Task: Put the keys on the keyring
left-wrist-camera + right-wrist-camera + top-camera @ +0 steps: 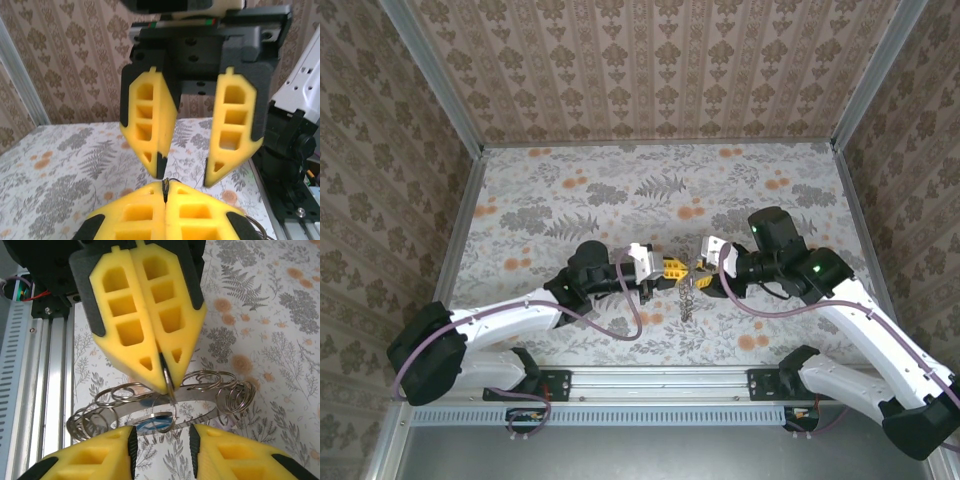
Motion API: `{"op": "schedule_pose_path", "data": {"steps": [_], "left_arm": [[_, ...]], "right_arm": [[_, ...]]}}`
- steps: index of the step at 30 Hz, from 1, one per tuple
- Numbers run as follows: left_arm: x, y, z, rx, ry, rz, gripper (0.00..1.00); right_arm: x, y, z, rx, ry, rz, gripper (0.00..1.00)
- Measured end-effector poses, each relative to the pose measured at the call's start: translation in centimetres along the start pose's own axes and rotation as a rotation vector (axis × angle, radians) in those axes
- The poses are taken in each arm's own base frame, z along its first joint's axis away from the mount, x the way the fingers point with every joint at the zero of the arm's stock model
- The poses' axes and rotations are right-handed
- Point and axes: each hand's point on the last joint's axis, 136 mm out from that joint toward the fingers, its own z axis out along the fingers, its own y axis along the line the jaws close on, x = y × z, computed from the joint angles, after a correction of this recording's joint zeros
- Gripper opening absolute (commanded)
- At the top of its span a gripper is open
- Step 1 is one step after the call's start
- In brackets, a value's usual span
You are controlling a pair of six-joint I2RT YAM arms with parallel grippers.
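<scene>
Above the near-centre tabletop [620, 190], the left claw [161, 377] is clamped on the edge of a thin keyring [169, 385]. The metal rings, a cluster of wire loops on a flat band, hang below it. The right claw [185, 175] stands part open, facing the left and holding nothing. Recommended: hold the left steady and bring the right in slowly onto one loop. A skewed approach risks knocking the bunch loose.
</scene>
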Motion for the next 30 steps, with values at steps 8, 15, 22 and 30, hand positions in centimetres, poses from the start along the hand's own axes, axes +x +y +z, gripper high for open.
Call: {"op": "schedule_pose_path", "data": {"steps": [8,15,22,30], "left_arm": [[-1.3,-0.3,-0.2,0.007,-0.065,0.042,0.0],[-1.4,-0.4,-0.2,0.013,-0.072,0.046,0.0],[-1.4,-0.5,-0.1,0.018,-0.071,0.045,0.0],[-0.6,-0.6,0.2,0.028,-0.056,0.034,0.0]], "right_arm": [[-0.8,0.2,-0.2,-0.028,-0.046,0.015,0.31],[-0.9,0.2,-0.8,-0.036,-0.072,0.038,0.37],[-1.6,0.5,-1.5,-0.072,-0.104,0.075,0.29],[-1.6,0.3,-0.5,-0.131,-0.091,0.13,0.16]]}}
